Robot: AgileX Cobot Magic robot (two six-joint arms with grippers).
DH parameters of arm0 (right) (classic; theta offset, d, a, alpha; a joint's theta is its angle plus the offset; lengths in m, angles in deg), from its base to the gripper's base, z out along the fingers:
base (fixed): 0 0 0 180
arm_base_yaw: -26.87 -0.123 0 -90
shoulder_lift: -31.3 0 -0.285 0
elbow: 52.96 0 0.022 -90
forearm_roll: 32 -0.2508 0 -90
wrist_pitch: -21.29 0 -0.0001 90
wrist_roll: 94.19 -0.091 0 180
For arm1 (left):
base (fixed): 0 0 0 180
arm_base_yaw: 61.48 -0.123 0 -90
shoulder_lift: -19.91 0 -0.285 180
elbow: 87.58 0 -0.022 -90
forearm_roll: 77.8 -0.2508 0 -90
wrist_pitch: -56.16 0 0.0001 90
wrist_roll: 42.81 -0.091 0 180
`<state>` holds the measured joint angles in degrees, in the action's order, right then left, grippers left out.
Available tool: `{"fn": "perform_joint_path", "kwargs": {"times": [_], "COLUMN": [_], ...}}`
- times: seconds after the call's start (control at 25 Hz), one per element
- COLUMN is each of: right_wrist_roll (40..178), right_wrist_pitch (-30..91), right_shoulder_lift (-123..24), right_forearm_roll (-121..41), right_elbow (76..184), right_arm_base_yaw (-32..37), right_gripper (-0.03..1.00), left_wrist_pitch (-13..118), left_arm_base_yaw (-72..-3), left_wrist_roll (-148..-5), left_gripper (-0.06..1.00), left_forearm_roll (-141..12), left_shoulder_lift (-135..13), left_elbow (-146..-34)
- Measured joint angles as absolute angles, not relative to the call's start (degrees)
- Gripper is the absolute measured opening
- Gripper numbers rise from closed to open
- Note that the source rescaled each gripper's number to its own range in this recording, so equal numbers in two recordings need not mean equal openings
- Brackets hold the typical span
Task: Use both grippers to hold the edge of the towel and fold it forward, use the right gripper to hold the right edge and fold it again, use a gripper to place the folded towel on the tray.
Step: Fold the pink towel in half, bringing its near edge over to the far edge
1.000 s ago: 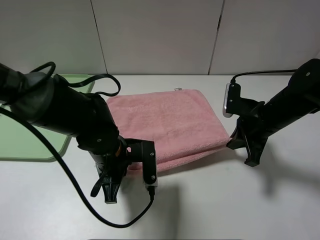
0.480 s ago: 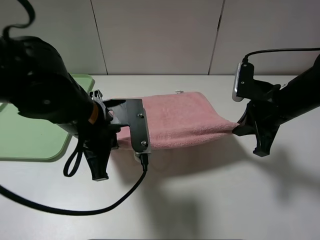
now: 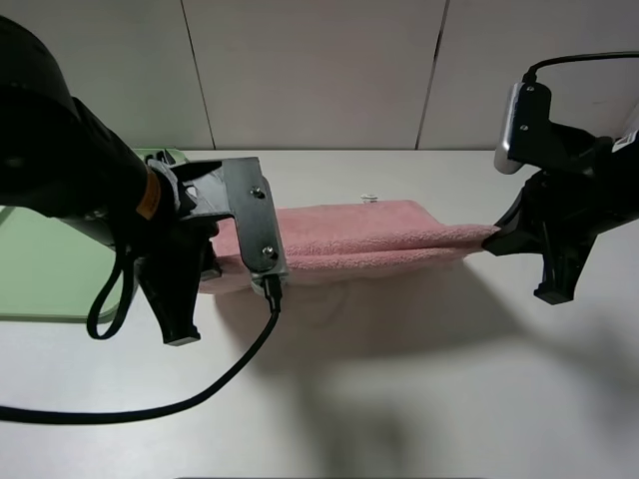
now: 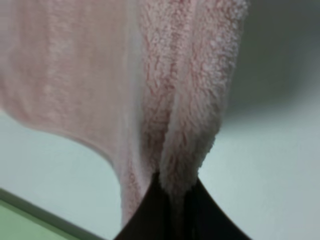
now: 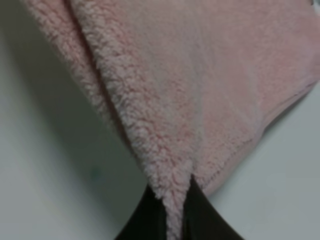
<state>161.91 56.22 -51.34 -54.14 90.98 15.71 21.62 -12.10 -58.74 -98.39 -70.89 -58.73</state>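
The pink towel's near edge hangs lifted above the table, stretched between my two arms, with the towel's small white label at the far edge. My left gripper is shut on the towel's fluffy edge; in the high view its fingertips are hidden behind the wrist. At the towel's right end, my right gripper is shut on the edge, and the right wrist view shows the black fingers pinching the pink towel. The light green tray lies at the left, partly hidden by the left arm.
The white table carries the towel's shadow under the arms. A black cable loops from the left wrist over the table's front. A pale panelled wall stands behind. A strip of the green tray shows in the left wrist view.
Both grippers have risen almost straight up, carrying the towel's near edge. That edge has lifted off the table and now hangs stretched between them.
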Motion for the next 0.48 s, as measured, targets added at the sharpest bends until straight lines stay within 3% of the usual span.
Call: {"fn": "perform_joint_path", "kwargs": {"times": [0.48], "right_wrist_roll": [156.9], "right_wrist_pitch": [61.4], "right_shoulder_lift": [-46.7], "right_forearm_roll": [-52.5], "right_elbow": [91.0], "right_arm_base_yaw": [15.7], "right_gripper": [0.0], "left_wrist_pitch": [18.0], "left_arm_base_yaw": [-12.0], "left_wrist_roll": [-55.2], "left_gripper": [0.0], "left_forearm_roll": [-97.6], "left_shoulder_lift": [-65.1], "left_elbow": [-58.9]}}
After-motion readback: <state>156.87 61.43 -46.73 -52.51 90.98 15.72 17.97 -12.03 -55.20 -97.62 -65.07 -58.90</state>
